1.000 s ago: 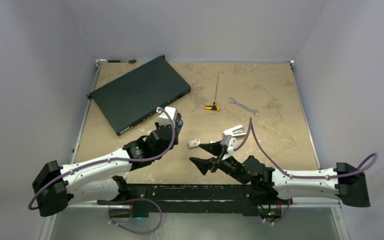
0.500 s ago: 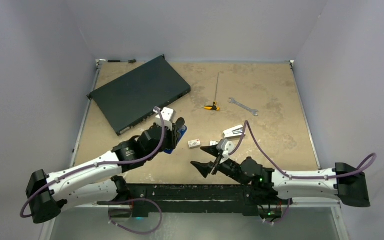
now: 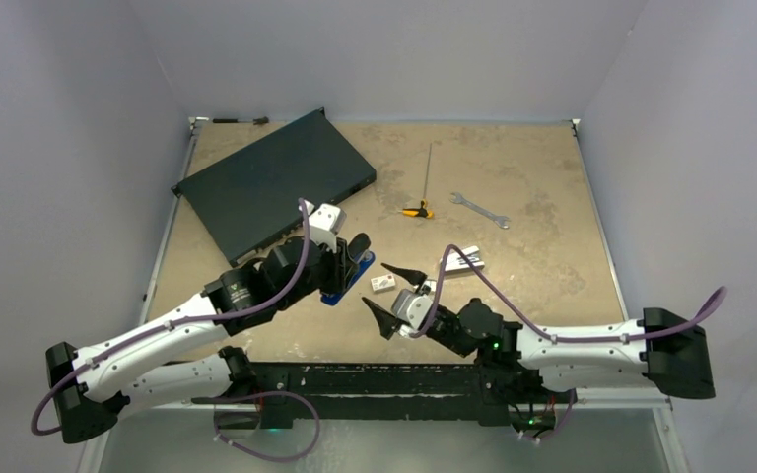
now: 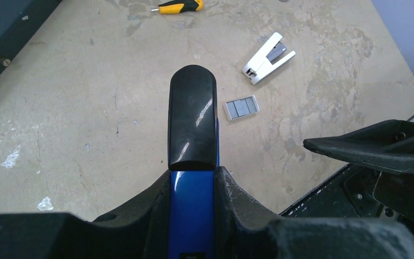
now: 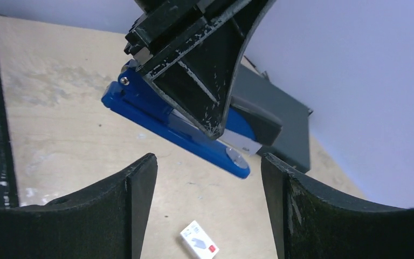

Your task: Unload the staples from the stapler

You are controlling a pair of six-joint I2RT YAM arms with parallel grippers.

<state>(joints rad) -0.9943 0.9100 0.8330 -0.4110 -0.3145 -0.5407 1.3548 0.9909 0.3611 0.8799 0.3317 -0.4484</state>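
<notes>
Pale lilac walls close in three sides of a scuffed tan table [image 3: 552, 177], w/ both arm bases on the black rail at the near edge. L gripper [image 4: 192, 186] is clamped on a blue-and-black stapler [image 4: 192, 113]. Its fingers pinch the blue body from both sides, and the glossy black top points out toward table centre. Whether the stapler's rear end touches the surface can't be told. R gripper [image 5: 207, 175] hangs spread wide w/ nothing betw. its fingers, near the stapler's nose but apart from it. Seen from above, a small white box [image 3: 382, 283] lies flat on the table under that gap. Just beyond, to the right, a small white stapler [image 3: 463, 258] w/ a dark grey band lies on the table, its halves apparently splayed in a narrow V. The R arm's purple cable crosses in front of it in the top view. Grey staples sit in a small white tray beside the white stapler. A flat black device [image 3: 271, 182] fills the far-left corner at an angle, one corner at the left edge. Mid-table toward the back, a yellow-handled screwdriver [image 3: 419, 210] points its shaft at the rear wall. A silver wrench [image 3: 480, 209] lies to its right, apart from it. Widest open surface runs from the wrench to the right edge & down that side.
</notes>
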